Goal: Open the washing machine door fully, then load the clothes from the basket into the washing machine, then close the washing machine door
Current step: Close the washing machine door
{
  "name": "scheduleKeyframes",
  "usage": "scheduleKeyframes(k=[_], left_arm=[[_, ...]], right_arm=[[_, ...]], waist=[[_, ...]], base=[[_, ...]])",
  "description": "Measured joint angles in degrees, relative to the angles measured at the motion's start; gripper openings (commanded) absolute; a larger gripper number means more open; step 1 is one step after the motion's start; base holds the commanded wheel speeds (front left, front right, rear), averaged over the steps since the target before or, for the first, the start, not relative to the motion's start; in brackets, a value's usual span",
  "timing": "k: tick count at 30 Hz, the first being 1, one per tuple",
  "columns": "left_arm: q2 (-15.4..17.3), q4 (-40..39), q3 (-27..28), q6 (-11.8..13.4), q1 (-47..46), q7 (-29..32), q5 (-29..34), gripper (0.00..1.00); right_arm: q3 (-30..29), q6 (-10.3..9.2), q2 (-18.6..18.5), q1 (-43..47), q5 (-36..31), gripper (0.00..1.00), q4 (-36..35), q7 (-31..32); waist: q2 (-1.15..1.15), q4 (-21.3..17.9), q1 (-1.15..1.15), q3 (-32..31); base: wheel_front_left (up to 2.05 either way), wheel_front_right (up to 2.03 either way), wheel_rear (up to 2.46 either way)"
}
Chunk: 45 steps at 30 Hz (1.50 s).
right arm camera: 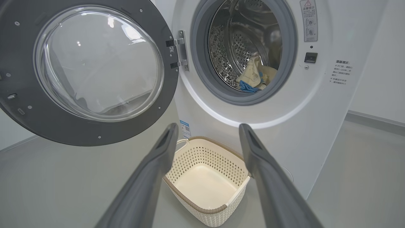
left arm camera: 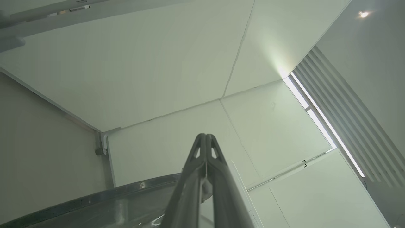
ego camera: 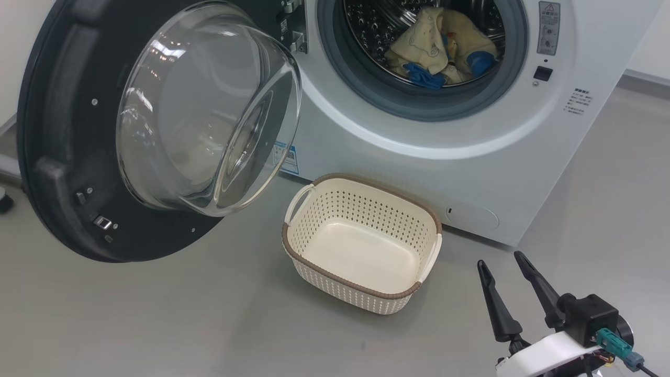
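The washing machine door [ego camera: 209, 110] stands wide open left of the washing machine [ego camera: 419, 167], a glossy black rim around a bulging clear bowl. The clothes [ego camera: 445, 50] lie crumpled in the drum [ego camera: 377, 26] (pale yellow, blue cuffs). The basket [ego camera: 366, 180] sits empty on the floor [ego camera: 157, 314] just before the machine. The right gripper [ego camera: 499, 259] hangs wide open near the basket, holding nothing. The left gripper [left arm camera: 205, 136] is pinched shut on nothing. The head view cuts off the drum's top, and the bear print is barely legible.
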Motion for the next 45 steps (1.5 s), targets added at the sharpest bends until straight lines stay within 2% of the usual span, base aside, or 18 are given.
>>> scheduleKeyframes(k=[4,11,16,22,31,45], left_arm=[[2.77,6.16,1.68,3.11,-3.43,2.13,-2.50,0.00],[5.33,15.69,2.60,7.34,-7.80,5.12,-5.22,0.00],[6.79,21.11,2.26,7.87,-11.00,6.10,-6.59,0.00],[8.87,26.04,-1.65,8.34,-12.94,8.49,-5.69,0.00],[9.65,30.14,-5.65,8.40,-15.49,11.32,-3.59,0.00],[11.56,35.40,-8.62,8.23,-17.95,17.31,-3.20,0.00]], right_arm=[[0.37,0.03,-0.21,-0.08,-0.31,1.00,-0.67,0.47],[0.77,0.12,-0.54,-1.30,-0.32,1.00,-1.32,1.20],[0.76,0.16,-1.57,-1.38,-0.33,1.00,-1.85,1.59],[0.74,0.41,-1.99,-2.72,-0.40,1.00,-2.81,1.93],[0.51,0.57,-2.77,-3.64,-0.40,1.00,-3.52,2.02],[-0.67,0.59,-3.52,-3.72,-0.40,1.00,-3.96,2.38]], waist=[[0.00,-0.58,0.00,0.67],[0.00,-2.11,0.00,2.02],[0.00,-3.10,0.00,3.32],[0.00,-4.17,0.00,5.06],[0.00,-5.31,0.00,7.25],[0.00,-5.63,0.00,9.32]], base=[[0.00,0.00,0.00],[0.00,0.00,0.00],[0.00,0.00,0.00],[0.00,0.00,0.00],[0.00,0.00,0.00],[0.00,0.00,0.00]])
